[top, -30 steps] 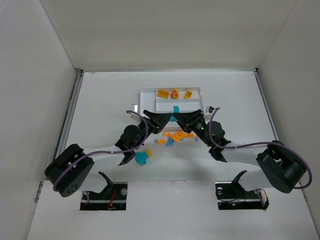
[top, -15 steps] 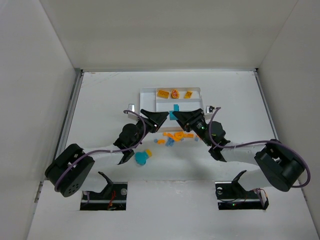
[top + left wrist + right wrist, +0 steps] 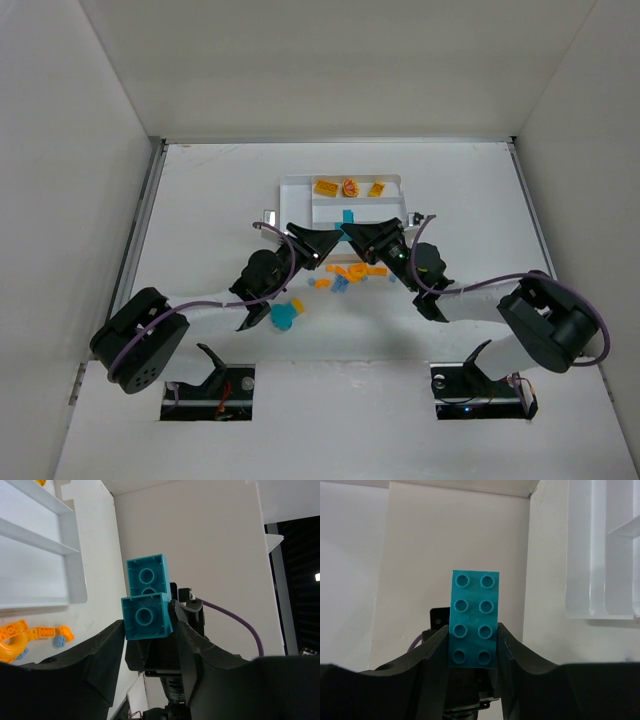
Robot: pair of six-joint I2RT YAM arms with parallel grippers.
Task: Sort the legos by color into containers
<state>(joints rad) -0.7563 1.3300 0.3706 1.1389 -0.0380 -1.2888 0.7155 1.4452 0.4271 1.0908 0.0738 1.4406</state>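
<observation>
Right gripper (image 3: 474, 641) clamps teal brick (image 3: 475, 611) over tray (image 3: 296, 188) near edge, long axis crosswise to left gripper (image 3: 148, 624), whose jaws flank a smaller teal block joined to it, grip unclear

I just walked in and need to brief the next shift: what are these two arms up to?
Both arms meet over the table, just in front of the white tray. The right gripper is shut on one end of a teal brick. The fingers of the left gripper flank a smaller teal block joined to that same end, though a firm clamp cannot be confirmed. It looks like a handover. Three yellow-orange pieces lie in the tray's far section, and a loose pile of orange and blue pieces waits on the table.
</observation>
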